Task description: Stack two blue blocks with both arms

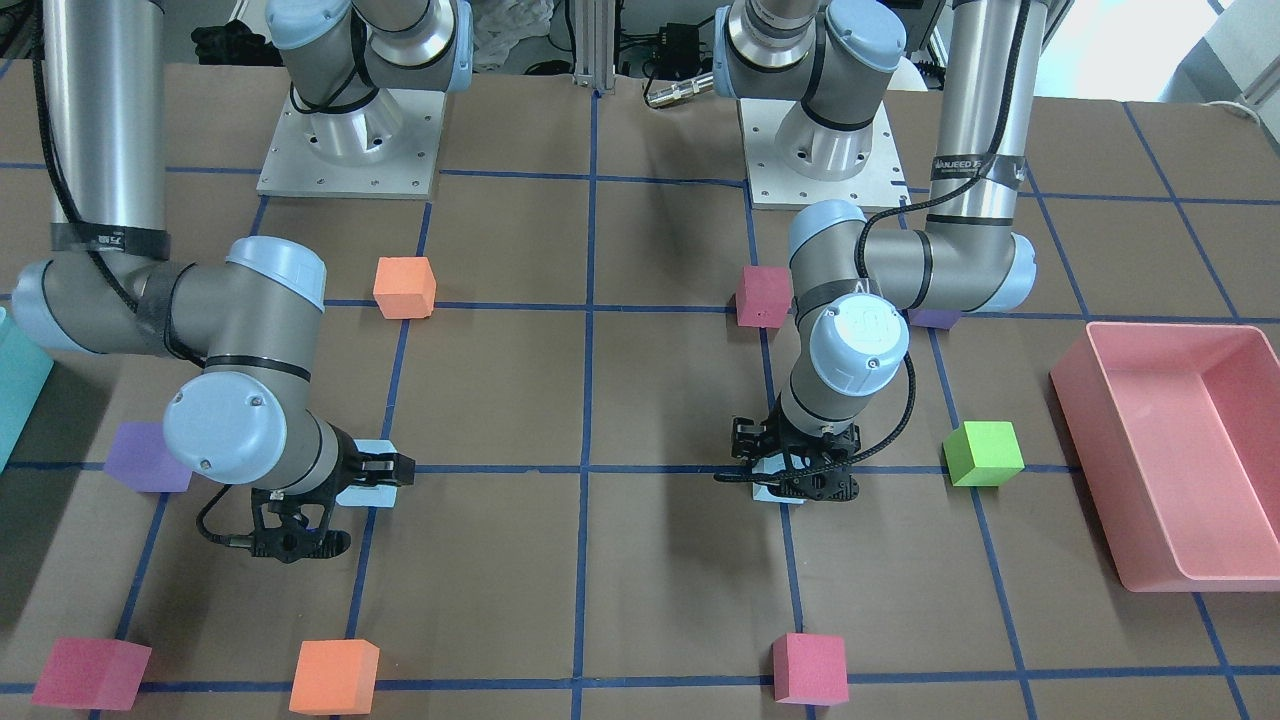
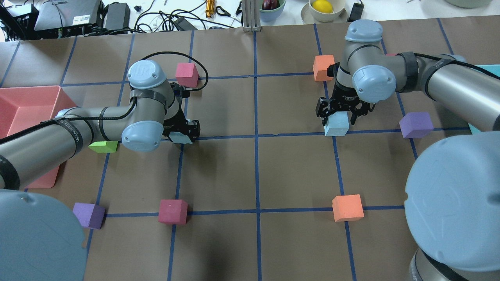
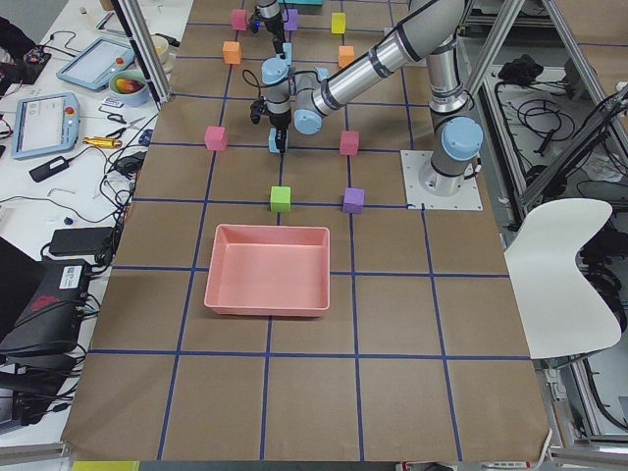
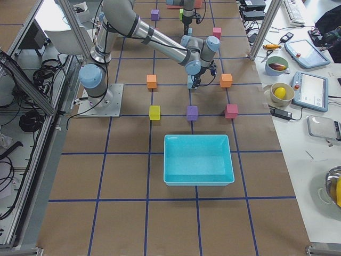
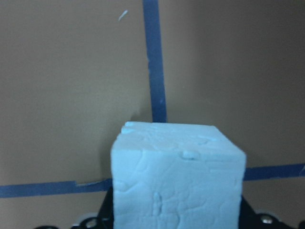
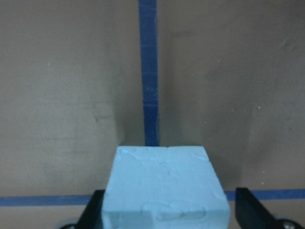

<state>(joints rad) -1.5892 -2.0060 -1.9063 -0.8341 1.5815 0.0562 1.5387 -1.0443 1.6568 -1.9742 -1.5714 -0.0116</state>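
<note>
One blue block (image 2: 180,137) sits between the fingers of my left gripper (image 2: 184,133) at a tape crossing. In the left wrist view this block (image 5: 178,176) sits between the open jaws, which do not yet press on its sides. It also shows in the front view (image 1: 772,488) under the left gripper (image 1: 795,480). The other blue block (image 2: 336,125) stands on the table under my right gripper (image 2: 340,113). In the right wrist view the block (image 6: 164,186) sits between the spread fingers (image 6: 252,210), with a small gap on one side. The left block is still on the table.
A pink bin (image 1: 1170,580) stands beside the left arm and a teal bin (image 1: 20,390) beside the right. A green cube (image 1: 985,453), purple cubes (image 1: 148,455) (image 2: 416,125), magenta cubes (image 1: 765,296) (image 2: 172,211) and orange cubes (image 1: 405,287) (image 2: 347,207) lie around.
</note>
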